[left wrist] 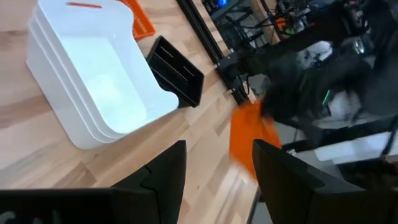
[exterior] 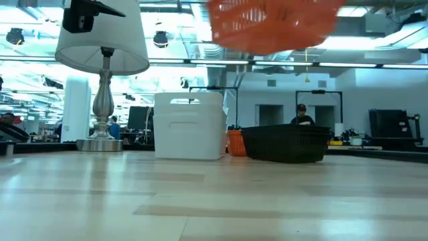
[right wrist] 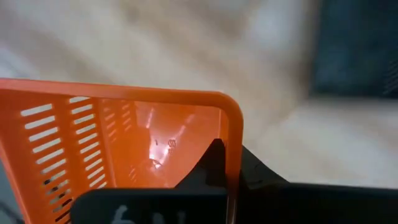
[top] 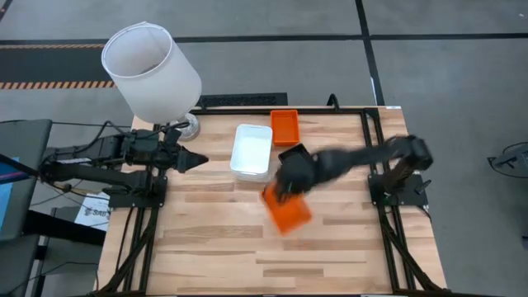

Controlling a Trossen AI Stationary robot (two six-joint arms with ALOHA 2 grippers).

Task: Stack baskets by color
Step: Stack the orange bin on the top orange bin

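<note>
The right claw was clamped on the rim of an orange basket held clear above the table; the carry would go best kept level, lined up squarely over the other orange basket at the far edge before lowering. The held basket was shallow, slotted-sided, round-cornered. The left claw waited open beside the white stack
</note>
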